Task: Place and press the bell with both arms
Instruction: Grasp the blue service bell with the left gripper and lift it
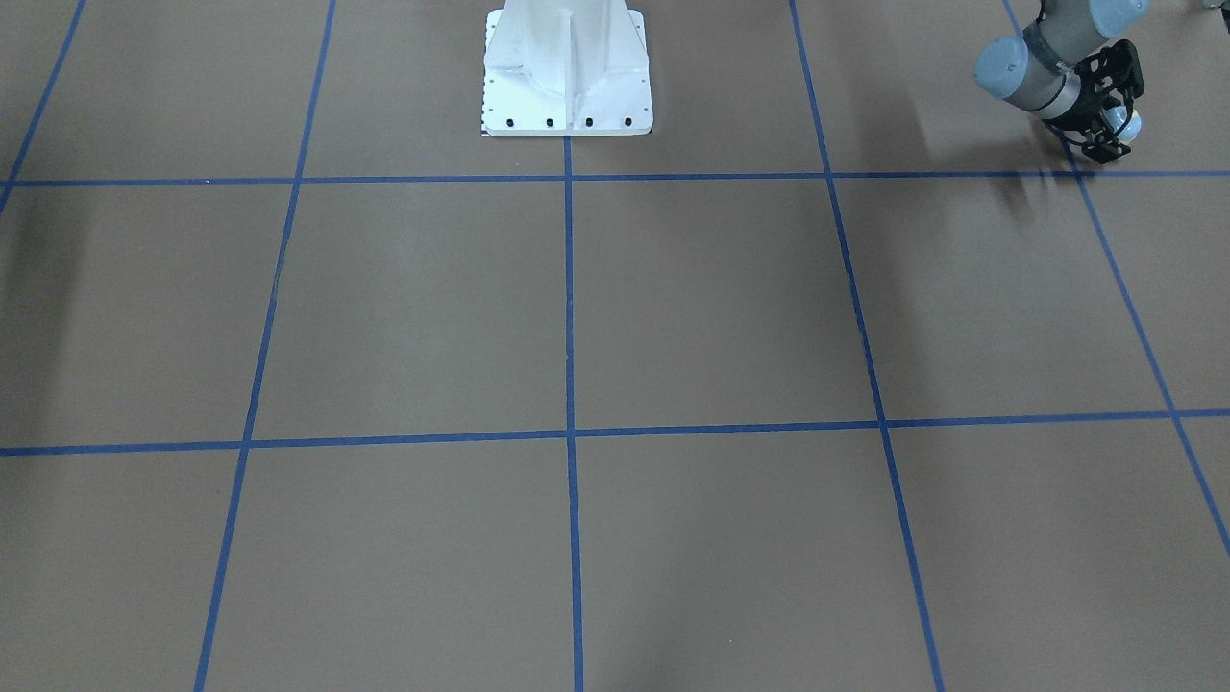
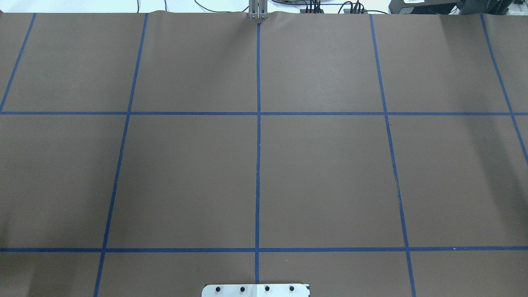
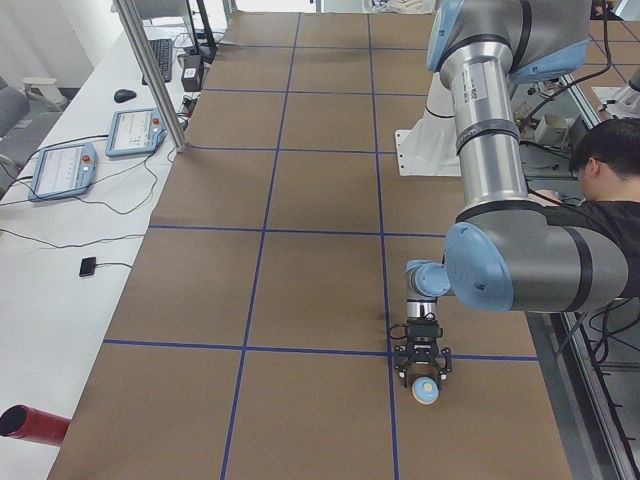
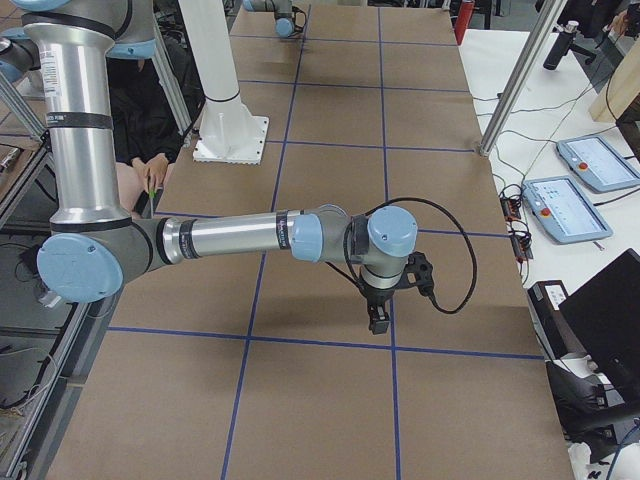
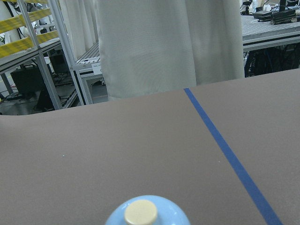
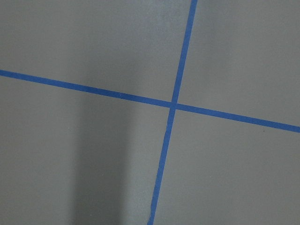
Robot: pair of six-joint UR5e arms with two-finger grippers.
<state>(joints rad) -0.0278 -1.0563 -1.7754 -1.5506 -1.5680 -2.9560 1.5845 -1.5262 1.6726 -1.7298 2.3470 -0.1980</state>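
Where blue tape (image 2: 258, 165) grids the brown table (image 2: 185, 177), my left gripper (image 1: 1113, 135) is starting to close around the bell (image 5: 147, 214); my right gripper (image 4: 380, 322) I cannot judge.

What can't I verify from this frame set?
Right gripper: open or shut; seen only small in the right side view, fingers absent from its wrist view.
Bell's base: cut off by the left wrist view's bottom edge.
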